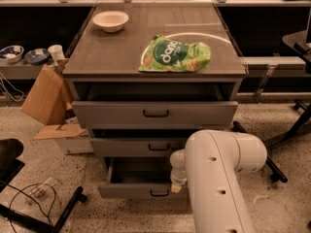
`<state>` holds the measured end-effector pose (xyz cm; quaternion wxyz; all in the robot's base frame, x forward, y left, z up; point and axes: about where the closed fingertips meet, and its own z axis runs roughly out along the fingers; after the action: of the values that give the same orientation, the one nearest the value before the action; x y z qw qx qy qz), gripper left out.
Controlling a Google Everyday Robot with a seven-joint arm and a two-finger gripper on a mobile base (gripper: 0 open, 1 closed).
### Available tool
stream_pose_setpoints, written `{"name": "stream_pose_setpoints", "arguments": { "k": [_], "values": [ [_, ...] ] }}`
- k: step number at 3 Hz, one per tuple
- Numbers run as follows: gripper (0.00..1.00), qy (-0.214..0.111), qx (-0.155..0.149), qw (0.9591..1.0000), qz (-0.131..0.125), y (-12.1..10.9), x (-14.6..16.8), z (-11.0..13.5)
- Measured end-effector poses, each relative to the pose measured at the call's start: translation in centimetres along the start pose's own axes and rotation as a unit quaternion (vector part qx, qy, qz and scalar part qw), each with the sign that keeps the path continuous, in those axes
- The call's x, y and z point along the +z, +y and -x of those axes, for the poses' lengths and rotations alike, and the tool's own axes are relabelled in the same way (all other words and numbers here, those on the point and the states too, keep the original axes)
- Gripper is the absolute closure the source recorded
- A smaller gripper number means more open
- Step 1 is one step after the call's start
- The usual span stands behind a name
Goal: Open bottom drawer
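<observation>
Bottom drawer (130, 191), flat grey front, dark bar handle, standing open; gripper (174, 186) at its front, grip state unreadable.

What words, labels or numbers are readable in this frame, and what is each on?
"dang": white lettering on the green snack bag on the cabinet top; its smaller print is too blurred to read.
No text shows on the bottom drawer or on the end effector, which is at that drawer's front, beside its handle.
</observation>
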<state>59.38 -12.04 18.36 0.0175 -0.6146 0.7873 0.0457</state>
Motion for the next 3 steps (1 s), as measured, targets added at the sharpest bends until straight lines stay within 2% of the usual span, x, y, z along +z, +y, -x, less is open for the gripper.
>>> {"name": "stream_pose_setpoints", "arguments": {
  "k": [1,2,3],
  "values": [
    [1.00,0.004,0.013,0.9999,0.009,1.5,0.2,-0.9],
    [1.00,0.004,0.013,0.9999,0.009,1.6,0.2,-0.8],
    [1.00,0.007,0.026,0.9995,0.018,3.1,0.6,-1.6]
  ]
}}
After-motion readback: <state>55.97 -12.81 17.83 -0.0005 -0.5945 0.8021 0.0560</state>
